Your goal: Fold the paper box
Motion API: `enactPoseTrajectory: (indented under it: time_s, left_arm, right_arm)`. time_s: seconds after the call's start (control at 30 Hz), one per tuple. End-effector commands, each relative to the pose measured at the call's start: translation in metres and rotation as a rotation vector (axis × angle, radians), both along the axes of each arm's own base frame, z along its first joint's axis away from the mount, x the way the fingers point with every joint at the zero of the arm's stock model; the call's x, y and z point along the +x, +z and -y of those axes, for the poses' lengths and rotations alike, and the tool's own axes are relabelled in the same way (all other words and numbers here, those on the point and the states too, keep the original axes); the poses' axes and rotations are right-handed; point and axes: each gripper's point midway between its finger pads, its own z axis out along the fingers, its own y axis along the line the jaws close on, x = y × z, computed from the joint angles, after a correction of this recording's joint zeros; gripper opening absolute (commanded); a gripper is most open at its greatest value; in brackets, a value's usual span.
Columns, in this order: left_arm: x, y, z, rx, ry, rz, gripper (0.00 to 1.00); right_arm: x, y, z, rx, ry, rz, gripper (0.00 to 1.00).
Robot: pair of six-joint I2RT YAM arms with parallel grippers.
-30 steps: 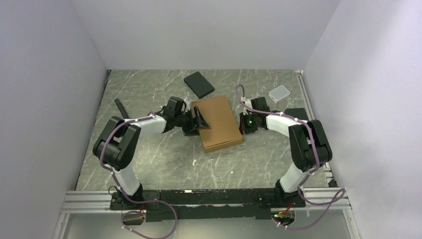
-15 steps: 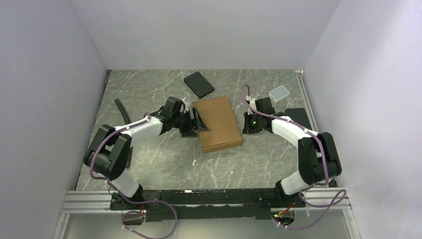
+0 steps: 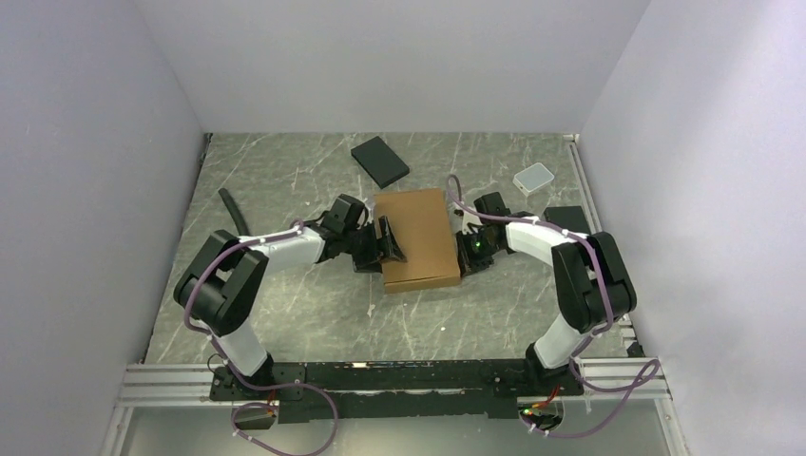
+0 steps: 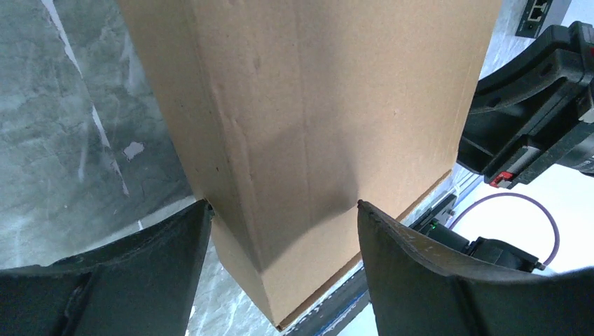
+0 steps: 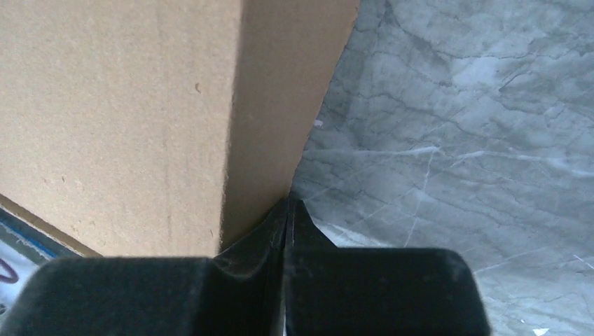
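We are looking at a grey, white-veined marble counter (image 3: 314, 313) lying under soft, even light, with plain pale walls (image 3: 390, 57) enclosing three sides and an aluminium rail (image 3: 399, 378) running along its near edge.

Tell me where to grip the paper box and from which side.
Probably grip the paper box by its left near corner, coming from the left. The box is shallow and its top too broad to span; the open left gripper straddles that corner, while the shut right gripper sits against the opposite wall.
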Motion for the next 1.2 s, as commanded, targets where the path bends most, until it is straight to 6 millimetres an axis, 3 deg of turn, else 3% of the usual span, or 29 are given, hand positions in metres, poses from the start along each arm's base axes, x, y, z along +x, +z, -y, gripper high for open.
enactPoseTrajectory:
  time_s: [0.0, 0.1, 0.17, 0.27, 0.37, 0.43, 0.5, 0.57, 0.63, 0.8, 0.97, 1.17]
  left_arm:
    - [-0.006, 0.024, 0.039, -0.121, -0.066, 0.037, 0.8]
    - [0.001, 0.025, 0.022, -0.033, -0.041, 0.073, 0.82]
    - [0.011, 0.036, 0.003, 0.033, -0.01, 0.133, 0.85]
    - [0.028, 0.07, -0.032, 0.095, 0.04, 0.281, 0.89]
    - [0.037, 0.114, -0.064, 0.102, 0.1, 0.437, 0.99]
    - [0.042, 0.146, -0.085, 0.057, 0.128, 0.525, 1.0]
    - [0.041, 0.171, -0.103, -0.012, 0.136, 0.568, 0.99]
    - [0.04, 0.189, -0.123, -0.03, 0.162, 0.593, 1.0]
    - [0.035, 0.201, -0.138, -0.017, 0.176, 0.596, 0.99]
    - [0.017, 0.235, -0.157, 0.016, 0.186, 0.662, 0.99]
    - [-0.001, 0.258, -0.165, 0.046, 0.191, 0.719, 1.0]
    - [-0.016, 0.269, -0.17, 0.055, 0.192, 0.745, 1.0]
  right_arm:
    - [0.003, 0.024, -0.035, 0.201, 0.059, -0.029, 0.0]
    - [0.022, 0.02, -0.003, 0.029, 0.045, 0.109, 0.0]
    - [0.039, 0.032, 0.023, -0.075, 0.029, 0.236, 0.0]
    - [0.066, 0.077, 0.054, -0.086, 0.01, 0.421, 0.03]
    - [0.07, 0.13, 0.078, 0.01, 0.104, 0.543, 0.1]
    - [0.069, 0.166, 0.1, 0.067, 0.111, 0.635, 0.27]
    - [0.071, 0.201, 0.113, 0.11, 0.092, 0.751, 0.58]
    - [0.07, 0.233, 0.122, 0.154, 0.082, 0.849, 0.82]
    - [0.07, 0.261, 0.126, 0.192, 0.04, 0.908, 0.98]
    - [0.081, 0.311, 0.164, 0.102, -0.362, 0.926, 0.99]
    - [0.055, 0.342, 0.164, 0.042, -0.37, 1.046, 1.0]
    - [0.041, 0.355, 0.175, 0.008, -0.493, 1.052, 1.0]
